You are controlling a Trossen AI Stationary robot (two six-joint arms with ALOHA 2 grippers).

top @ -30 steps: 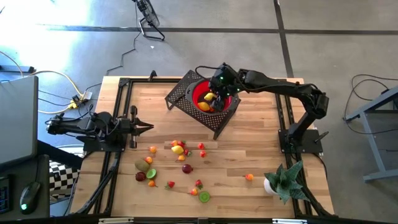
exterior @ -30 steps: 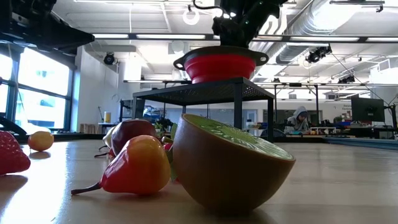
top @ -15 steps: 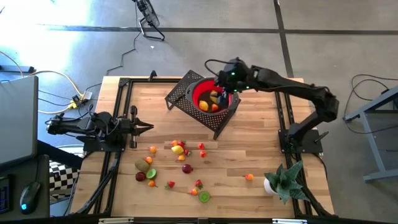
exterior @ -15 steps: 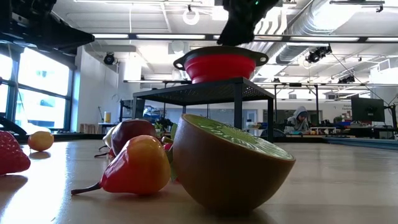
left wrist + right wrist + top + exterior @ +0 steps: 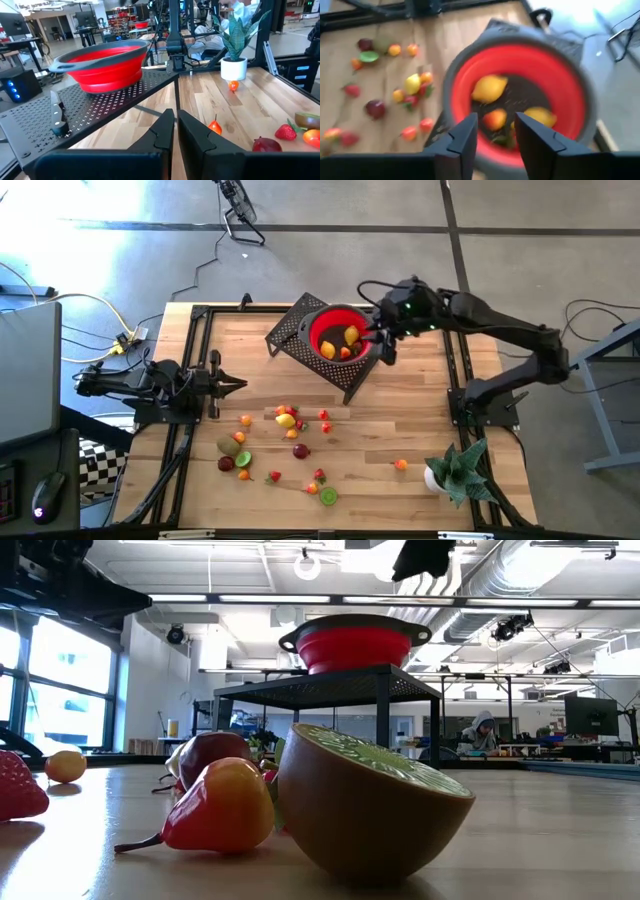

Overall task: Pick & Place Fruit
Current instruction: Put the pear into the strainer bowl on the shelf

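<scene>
Right claw (image 5: 385, 340), empty and part open, has pulled back from the bowl (image 5: 340, 340); another fruit (image 5: 351, 336) delivered.

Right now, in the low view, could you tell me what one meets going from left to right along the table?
Strawberry → small orange fruit → red-yellow pear → kiwi half; red bowl on black stand behind.

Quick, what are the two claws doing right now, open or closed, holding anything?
Left claw: closed, empty, parked at the table's left edge.
Right claw: open, empty, above the red bowl, which holds fruit.
</scene>
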